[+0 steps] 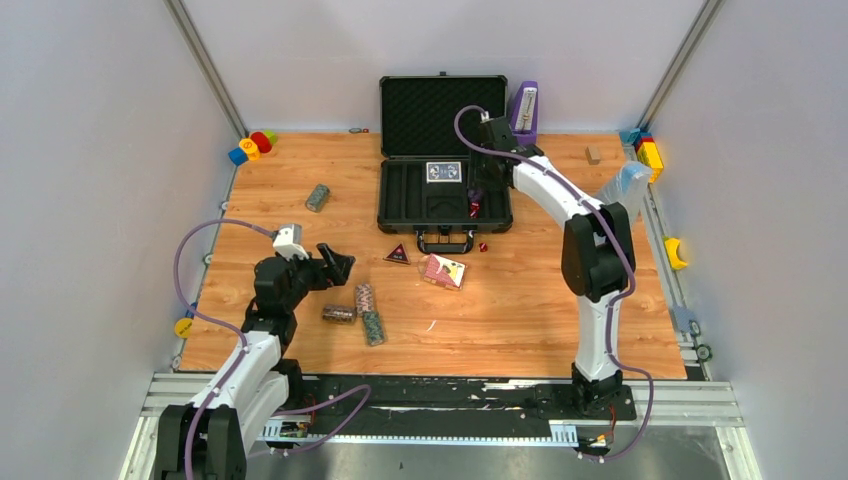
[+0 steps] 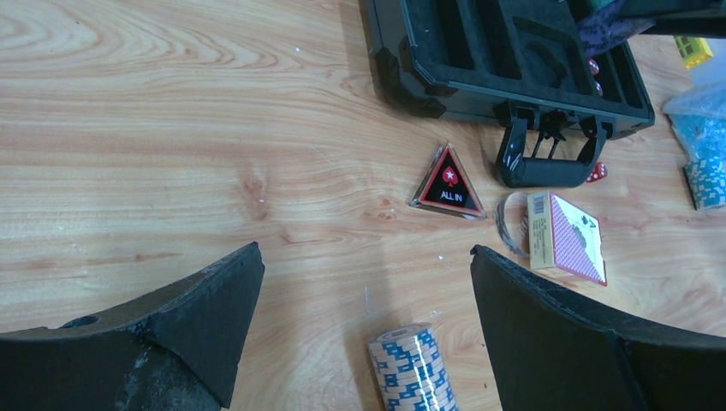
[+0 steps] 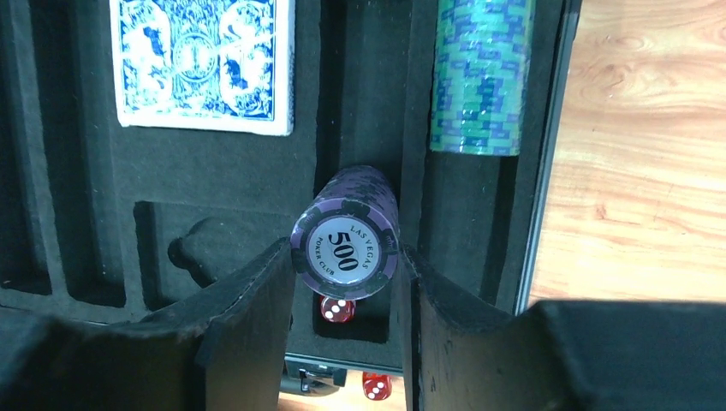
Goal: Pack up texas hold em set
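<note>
At back of counter (image 1: 600, 330): case (image 1: 430, 115) lying open, lid raised, handle toward the arms. Inside, from the right wrist: blue deck (image 3: 201, 64) flat in a foam pocket, green roll (image 3: 479, 77) lying in the slot along the right wall, red die (image 3: 337, 309) in a long slot near the front wall. Right jaws partway open, pressed on both sides of purple roll (image 3: 347, 231), end face marked 500 toward the camera. Roll held over the slot between deck and green roll, above the die; cannot tell whether touching the foam. Second die (image 3: 375, 386) just outside the front wall, by the handle. Left jaws spread wide, gripping nothing, hovering low over bare wood well in front of the case. Between them in the left wrist view, blue-white roll (image 2: 411, 368) on its side, not touched. Beyond it, triangle (image 2: 447, 180) marked ALL IN flat on the counter, red deck (image 2: 565, 238) just beside it, both near the handle. Dark roll (image 1: 338, 313) and teal roll (image 1: 373, 327) close to the blue-white one. Lone roll (image 1: 318, 197) apart, left of the case.
</note>
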Controlling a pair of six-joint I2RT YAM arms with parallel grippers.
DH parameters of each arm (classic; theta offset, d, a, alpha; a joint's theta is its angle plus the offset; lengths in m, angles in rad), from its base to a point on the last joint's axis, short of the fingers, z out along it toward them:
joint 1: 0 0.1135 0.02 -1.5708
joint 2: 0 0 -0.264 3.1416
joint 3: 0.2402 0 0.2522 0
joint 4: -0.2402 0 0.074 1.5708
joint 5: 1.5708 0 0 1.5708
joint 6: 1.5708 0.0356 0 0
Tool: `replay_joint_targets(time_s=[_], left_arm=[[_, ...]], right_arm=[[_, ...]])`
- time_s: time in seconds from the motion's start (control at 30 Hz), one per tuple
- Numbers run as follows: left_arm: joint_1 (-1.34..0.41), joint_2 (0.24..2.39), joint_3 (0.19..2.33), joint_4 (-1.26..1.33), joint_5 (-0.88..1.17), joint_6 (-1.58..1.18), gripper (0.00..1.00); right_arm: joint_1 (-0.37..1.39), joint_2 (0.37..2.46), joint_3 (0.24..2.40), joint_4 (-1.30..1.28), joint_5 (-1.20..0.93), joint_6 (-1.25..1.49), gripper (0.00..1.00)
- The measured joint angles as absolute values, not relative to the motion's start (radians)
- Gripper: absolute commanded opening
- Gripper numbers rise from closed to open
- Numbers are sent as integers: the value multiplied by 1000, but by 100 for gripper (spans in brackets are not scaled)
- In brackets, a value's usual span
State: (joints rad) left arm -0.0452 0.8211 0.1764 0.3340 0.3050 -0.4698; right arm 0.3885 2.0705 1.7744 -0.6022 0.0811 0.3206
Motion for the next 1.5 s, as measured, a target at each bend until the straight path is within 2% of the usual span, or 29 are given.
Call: replay_joint_targets(time_s=[0.1,0.17,0.2,0.27,0.4,0.57,0.77,1.0,1.17,1.3,1.5], left_arm=[[-45,821,181,334,305,-470,99],[-45,821,183,334,305,-470,99],[-45,821,184,334,305,-470,99],[-45,821,184,334,305,-470,99],[-45,821,184,334,305,-470,99],[-45,821,184,334,305,-470,99],[-45,821,184,334,305,-470,100],[-45,821,184,334,305,-470,100],[-45,821,184,334,305,-470,100],[-45,819,184,334,305,-470,100],[-45,818,184,334,305,-470,100]], right_arm=[[401,2070,1766,-623,102,321,21],[404,2070,1766,-628,113,321,37],[405,2070,1766,-630,117,320,50],[405,2071,1771,-633,120,319,61],[405,2085,1828,-640,125,313,62],[405,2123,1922,-630,146,311,55],[402,2161,1958,-637,147,309,60],[402,2091,1858,-627,136,310,56],[404,1912,1648,-605,107,324,34],[407,1774,1497,-557,87,346,2],[411,1740,1378,-487,65,376,0]])
